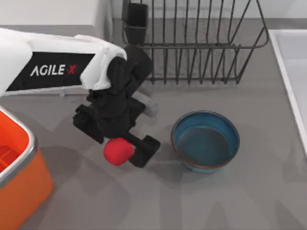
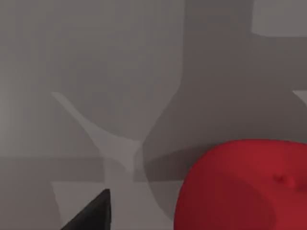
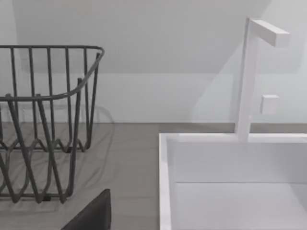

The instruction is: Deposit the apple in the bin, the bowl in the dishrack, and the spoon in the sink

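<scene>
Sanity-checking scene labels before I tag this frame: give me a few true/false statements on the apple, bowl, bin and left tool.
1. The apple sits at the left tool, between its fingers. True.
2. The bowl rests inside the dishrack. False: it stands on the table, in front of the rack.
3. The bin is at the table's left side, left of the apple. True.
4. The apple is already in the bin. False: it is outside the bin, at the tool, right of the bin's rim.
5. The bowl holds a spoon. False: the bowl's inside looks empty.
</scene>
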### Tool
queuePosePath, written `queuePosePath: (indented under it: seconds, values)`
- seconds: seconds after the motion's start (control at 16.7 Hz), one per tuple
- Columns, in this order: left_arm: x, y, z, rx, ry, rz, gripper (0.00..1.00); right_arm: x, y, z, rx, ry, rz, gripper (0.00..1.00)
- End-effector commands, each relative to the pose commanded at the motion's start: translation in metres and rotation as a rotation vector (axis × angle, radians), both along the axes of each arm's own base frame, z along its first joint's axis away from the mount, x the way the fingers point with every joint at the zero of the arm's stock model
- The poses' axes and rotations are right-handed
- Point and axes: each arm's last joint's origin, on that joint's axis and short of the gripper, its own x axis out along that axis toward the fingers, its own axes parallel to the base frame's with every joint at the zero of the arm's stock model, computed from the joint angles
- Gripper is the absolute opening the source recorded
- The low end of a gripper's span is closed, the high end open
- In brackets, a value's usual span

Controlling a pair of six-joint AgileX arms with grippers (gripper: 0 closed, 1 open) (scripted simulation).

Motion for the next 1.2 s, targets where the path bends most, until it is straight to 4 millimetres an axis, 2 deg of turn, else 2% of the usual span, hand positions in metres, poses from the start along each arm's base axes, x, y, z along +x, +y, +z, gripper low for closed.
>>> queuePosePath:
  seconds: [0.12, 0.36, 1.14, 1.2]
  values:
    - [-0.0016, 0.0005, -0.0145, 0.004, 0.007, 0.000, 1.00, 0.0000, 0.0000, 0.0000, 0.000, 0.000, 0.000, 1.00]
    - [-0.0020, 0.0006, -0.0168, 0.006, 0.009, -0.001, 1.00, 0.0000, 0.0000, 0.0000, 0.000, 0.000, 0.000, 1.00]
    - [-0.0020, 0.0006, -0.0168, 0.006, 0.009, -0.001, 0.02, 0.0000, 0.0000, 0.0000, 0.000, 0.000, 0.000, 1.00]
    - [-0.0020, 0.0006, -0.0168, 0.006, 0.009, -0.001, 0.00, 0.0000, 0.0000, 0.0000, 0.000, 0.000, 0.000, 1.00]
